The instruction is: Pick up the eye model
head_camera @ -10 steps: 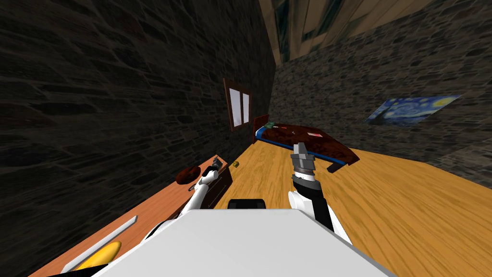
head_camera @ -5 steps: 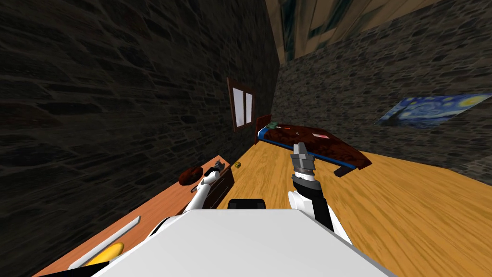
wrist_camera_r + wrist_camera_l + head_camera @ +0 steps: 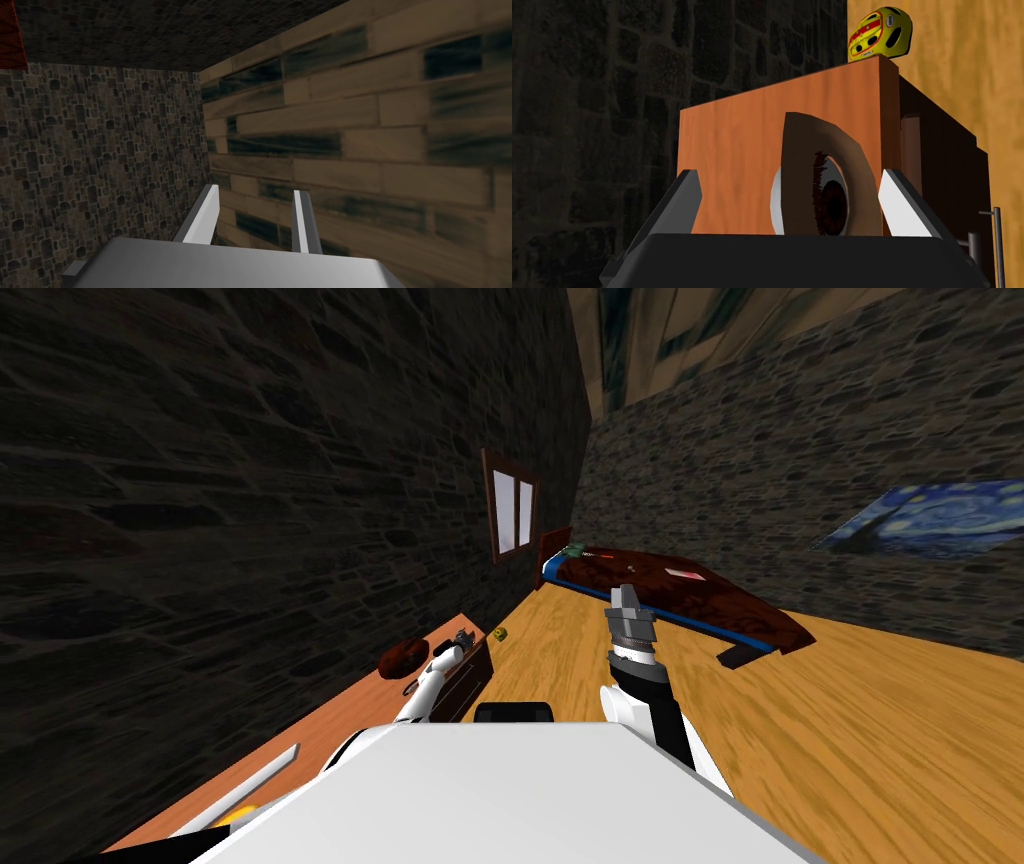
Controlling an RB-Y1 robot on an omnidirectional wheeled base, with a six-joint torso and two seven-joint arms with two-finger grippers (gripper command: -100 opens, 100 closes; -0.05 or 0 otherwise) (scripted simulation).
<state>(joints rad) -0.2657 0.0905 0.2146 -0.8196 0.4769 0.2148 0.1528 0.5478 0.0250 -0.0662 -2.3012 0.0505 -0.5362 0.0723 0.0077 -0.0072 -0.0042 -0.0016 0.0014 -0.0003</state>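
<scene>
Eye model (image 3: 822,190) rests on the desk (image 3: 737,150) by the wall. It is framed between the spread, empty fingers of the left gripper (image 3: 789,172), nearer one finger. Centring is advised before the jaws are closed across its rounded sides. Desk drawers (image 3: 912,150) appear closed, contents hidden. Right gripper (image 3: 257,190) is held raised, narrowly parted, empty.

The orange-brown wooden top (image 3: 732,135) carries the eye model (image 3: 822,185) near its far end, and along it a dark brown lump (image 3: 400,656) and a pale strip (image 3: 250,776). Beyond that end, a yellow helmet (image 3: 880,33) lies on the plank floor (image 3: 850,718).
</scene>
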